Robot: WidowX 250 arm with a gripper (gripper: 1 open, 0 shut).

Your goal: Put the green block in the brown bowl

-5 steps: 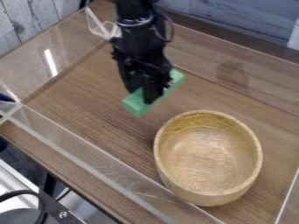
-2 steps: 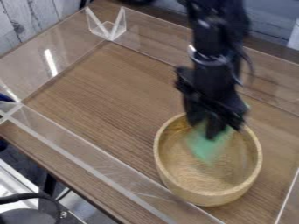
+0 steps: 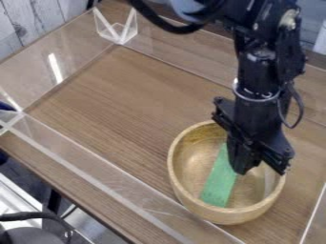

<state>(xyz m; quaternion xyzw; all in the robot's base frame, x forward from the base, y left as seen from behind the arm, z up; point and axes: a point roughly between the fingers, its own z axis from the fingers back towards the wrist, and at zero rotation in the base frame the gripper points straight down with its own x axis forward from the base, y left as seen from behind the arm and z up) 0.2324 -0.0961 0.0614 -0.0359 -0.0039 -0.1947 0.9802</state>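
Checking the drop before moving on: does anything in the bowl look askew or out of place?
Only slightly: the green block lies slanted inside the brown bowl, its far end under the gripper. Nothing looks spilled or damaged.

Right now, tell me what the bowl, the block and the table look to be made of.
Bowl: light tan wood, smooth, going by its visible grain. Green block: uniform bright green, matte; painted wood or plastic, can't tell which. Table: brown wood-grain top, possibly laminate.
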